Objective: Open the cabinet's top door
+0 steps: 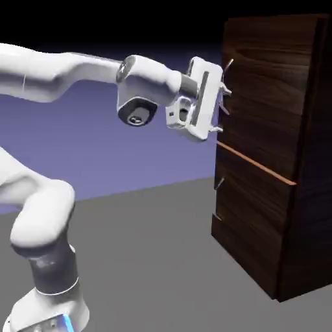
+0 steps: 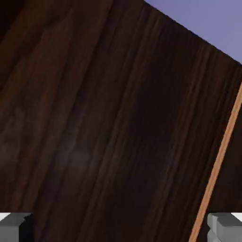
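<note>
Gripping the handle mid-bar suits me; the cabinet's top door should swing stiffly, the bar feel slick. My gripper gapes wide, empty.

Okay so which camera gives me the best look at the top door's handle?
The exterior view: the silver handle shows there at the top door, right by the hand, which covers part of it. The hand view shows dark wood and a tan strip, but no handle.

One arm, one cabinet, two handles
</note>
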Controlling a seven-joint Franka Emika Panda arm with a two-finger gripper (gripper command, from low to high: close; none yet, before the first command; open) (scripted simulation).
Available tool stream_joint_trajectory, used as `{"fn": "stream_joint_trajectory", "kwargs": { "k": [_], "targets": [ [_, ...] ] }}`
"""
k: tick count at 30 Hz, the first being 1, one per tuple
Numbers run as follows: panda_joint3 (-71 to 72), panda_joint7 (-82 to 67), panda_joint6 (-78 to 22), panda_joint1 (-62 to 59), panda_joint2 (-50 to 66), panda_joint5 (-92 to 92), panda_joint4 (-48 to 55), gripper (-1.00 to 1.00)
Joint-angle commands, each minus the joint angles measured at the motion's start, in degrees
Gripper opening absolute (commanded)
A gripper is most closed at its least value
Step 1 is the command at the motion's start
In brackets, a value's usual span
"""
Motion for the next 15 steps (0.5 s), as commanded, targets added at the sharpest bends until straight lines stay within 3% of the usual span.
{"fn": "stream_joint_trajectory", "kwargs": {
  "k": [1, 15],
  "targets": [
    [1.1, 1.7, 0.0, -1.0, -0.5, 2.5, 0.6, 0.0],
    [16.3, 24.8, -0.6, -14.6, -7.2, 37.4, 8.4, 0.0]
  ]
}}
